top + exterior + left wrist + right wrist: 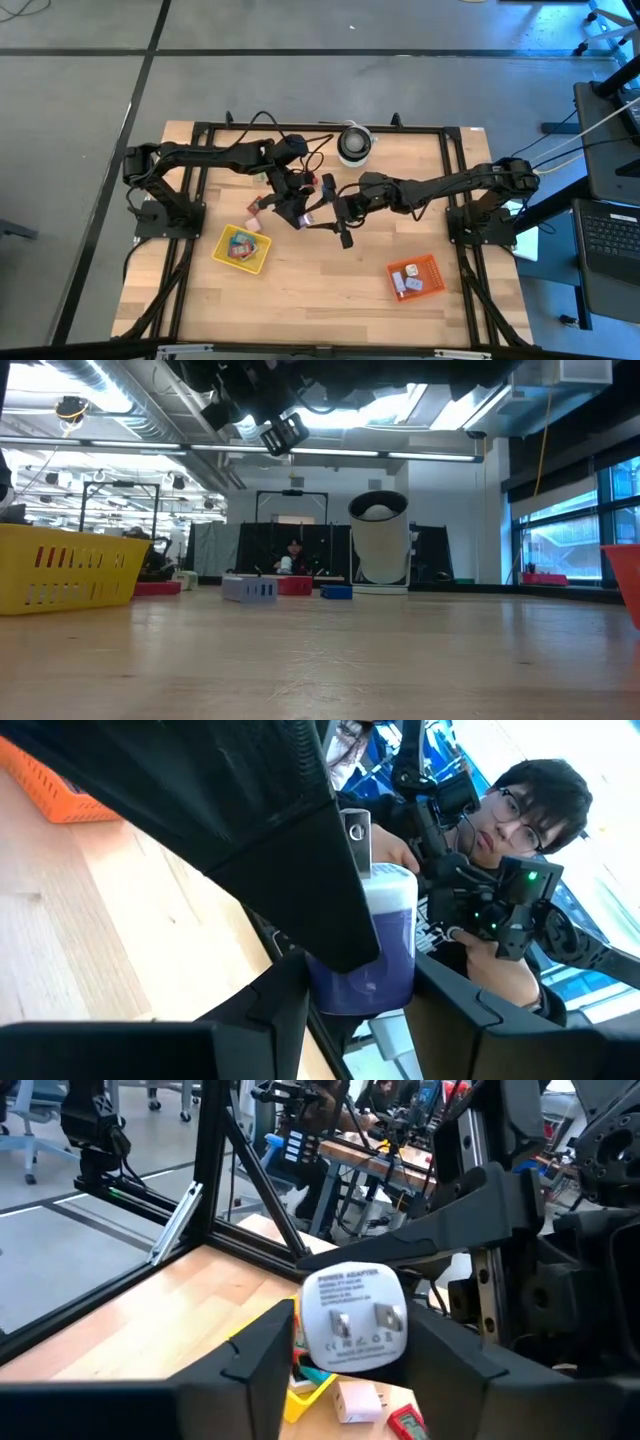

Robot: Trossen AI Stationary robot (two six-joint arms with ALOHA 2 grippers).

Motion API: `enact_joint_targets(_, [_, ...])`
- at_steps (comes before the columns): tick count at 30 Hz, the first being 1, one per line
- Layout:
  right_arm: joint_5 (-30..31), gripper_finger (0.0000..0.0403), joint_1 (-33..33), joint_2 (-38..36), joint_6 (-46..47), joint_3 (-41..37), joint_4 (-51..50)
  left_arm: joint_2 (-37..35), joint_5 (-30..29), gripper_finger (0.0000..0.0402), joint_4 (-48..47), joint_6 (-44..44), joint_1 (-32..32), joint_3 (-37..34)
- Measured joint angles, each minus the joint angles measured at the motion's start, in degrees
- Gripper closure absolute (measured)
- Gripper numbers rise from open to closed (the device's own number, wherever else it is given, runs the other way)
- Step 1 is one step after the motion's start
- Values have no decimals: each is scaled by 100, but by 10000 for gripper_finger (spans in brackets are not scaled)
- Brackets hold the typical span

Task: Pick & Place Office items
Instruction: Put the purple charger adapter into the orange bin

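Note:
A small power adapter, lavender-blue with a white face and metal prongs, is held in the air above the table's middle (313, 205). It shows in the left wrist view (365, 950) and the right wrist view (352, 1320). My left gripper (298, 208) and my right gripper (330, 203) meet there, each shut on it. More small pieces lie on the table near the far left: lavender (250, 588), red (295, 586), blue (335, 592). My left gripper pinches the adapter's lavender body (345, 982) between its two fingers, coming from the table's left. The adapter is lifted clear of the table, its pronged white end away from the fingers. My right gripper pinches the adapter by the two sides of its white pronged end (305, 1335) between its two fingers, coming from the table's right. The pronged face is turned toward my wrist camera. The adapter is clear of the table.
A yellow tray (242, 248) with several pieces stands front left, under the grippers' left side. An orange tray (414, 277) with pieces stands front right. A white cylindrical device stands at the far edge. A person shows beyond the table (520, 810).

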Motion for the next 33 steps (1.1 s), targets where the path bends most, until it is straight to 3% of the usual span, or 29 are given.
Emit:
enact_joint_targets(4, [-84,269,0,0,-44,0,-19,2,30,265,-2,0,-2,0])
enact_joint_targets(14, [-171,271,-3,0,-159,0,-22,2,12,260,0,-15,-2,0])
enact_joint_targets(25, [-361,271,4,-41,-245,0,-58,2,-81,194,14,-59,13,0])
enact_joint_targets(33, [-355,271,-57,-321,-348,-4,-113,0,98,170,-4,50,98,0])
